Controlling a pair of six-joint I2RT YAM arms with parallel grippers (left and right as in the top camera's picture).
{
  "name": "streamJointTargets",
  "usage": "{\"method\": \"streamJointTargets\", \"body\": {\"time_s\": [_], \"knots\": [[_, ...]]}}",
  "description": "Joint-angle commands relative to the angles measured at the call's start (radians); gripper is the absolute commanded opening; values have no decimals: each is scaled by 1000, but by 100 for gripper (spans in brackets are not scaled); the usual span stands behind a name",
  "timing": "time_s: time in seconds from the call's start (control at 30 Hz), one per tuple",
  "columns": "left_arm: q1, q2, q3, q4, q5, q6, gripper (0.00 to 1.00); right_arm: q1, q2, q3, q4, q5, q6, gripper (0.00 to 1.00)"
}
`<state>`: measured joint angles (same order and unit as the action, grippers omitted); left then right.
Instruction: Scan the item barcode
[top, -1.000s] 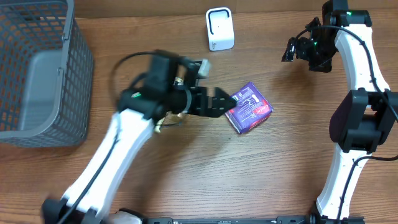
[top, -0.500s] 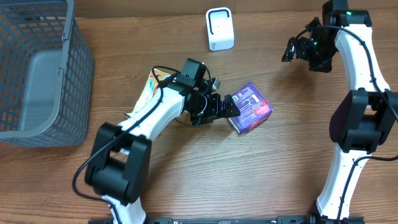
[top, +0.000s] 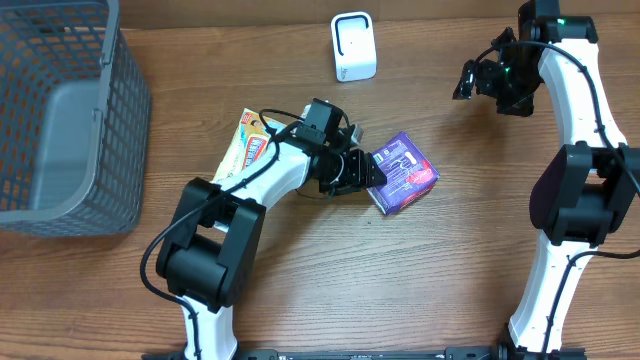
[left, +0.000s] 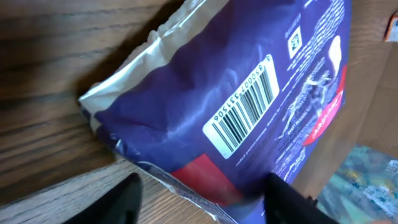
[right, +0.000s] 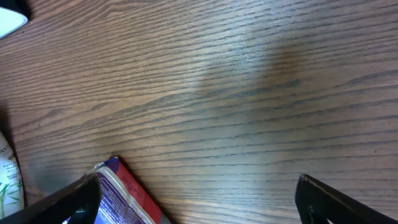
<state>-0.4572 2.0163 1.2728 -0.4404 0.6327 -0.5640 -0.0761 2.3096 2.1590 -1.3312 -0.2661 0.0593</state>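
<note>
A purple snack packet (top: 404, 172) lies on the wooden table right of centre. In the left wrist view the packet (left: 205, 81) fills the frame, with its white barcode (left: 244, 112) facing up. My left gripper (top: 366, 172) is at the packet's left end, its jaws astride that end (left: 205, 199). The right finger (left: 287, 202) touches the packet, while bare wood shows between the left finger (left: 127, 200) and the wrapper. My right gripper (top: 468, 80) hangs open at the back right, far from the packet; its fingers (right: 336, 199) hold nothing. A white scanner (top: 353, 46) stands at the back centre.
A grey mesh basket (top: 60, 110) takes up the back left corner. A yellow-green snack packet (top: 250, 148) lies under my left arm, left of the purple one. The right arm's base stands along the right edge.
My left arm has reached right to the purple packet, and its jaws have narrowed around the packet's end. The right arm has not moved.
</note>
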Motion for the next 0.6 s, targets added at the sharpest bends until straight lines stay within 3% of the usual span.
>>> {"method": "streamJointTargets", "body": {"time_s": [0.0, 0.13, 0.2, 0.23, 0.27, 0.57], "knots": [[-5, 20, -1, 3, -31, -25, 46, 3, -35, 22, 3, -12, -1, 100], [-9, 20, -1, 4, -42, -27, 34, 3, -36, 22, 3, -12, -1, 100], [-9, 20, -1, 2, -45, -27, 20, 3, -36, 22, 3, -12, -1, 100], [-8, 20, -1, 0, -45, -27, 7, 3, -36, 22, 3, -12, -1, 100], [-8, 20, -1, 0, -45, -27, 4, 3, -36, 22, 3, -12, -1, 100], [-6, 0, 3, -4, -29, 13, 4, 3, -36, 22, 3, -12, -1, 100]]}}
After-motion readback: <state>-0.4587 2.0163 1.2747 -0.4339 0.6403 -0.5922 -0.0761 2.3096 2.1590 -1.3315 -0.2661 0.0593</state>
